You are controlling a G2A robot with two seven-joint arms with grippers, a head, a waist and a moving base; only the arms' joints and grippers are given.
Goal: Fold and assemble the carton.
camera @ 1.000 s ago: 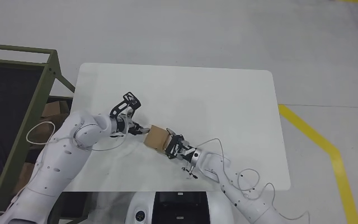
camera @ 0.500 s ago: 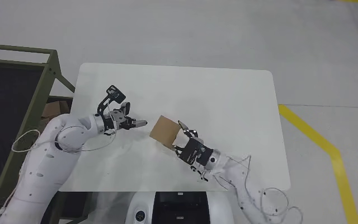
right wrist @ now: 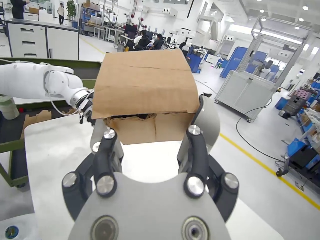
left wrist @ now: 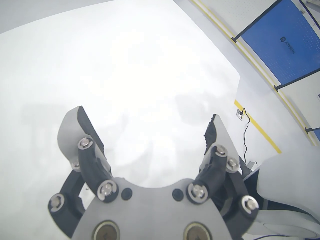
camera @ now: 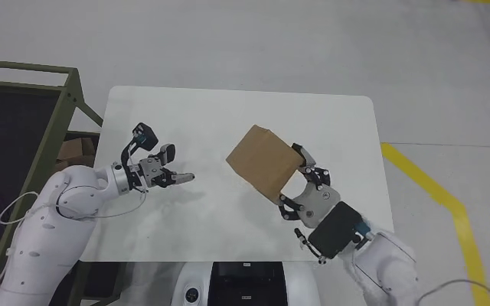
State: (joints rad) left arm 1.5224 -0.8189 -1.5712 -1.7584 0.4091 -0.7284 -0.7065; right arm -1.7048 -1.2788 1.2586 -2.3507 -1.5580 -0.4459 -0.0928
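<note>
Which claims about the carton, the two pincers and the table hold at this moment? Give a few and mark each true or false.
1. The right pincer is shut on the brown cardboard carton. True.
2. The left pincer grips a flap of the carton. False: it is open and empty, well apart from the carton.
3. The carton lies flat on the white table. False: the right pincer holds it raised above the table.
4. A green metal frame stands off the table's edge on the left arm's side. True.
</note>
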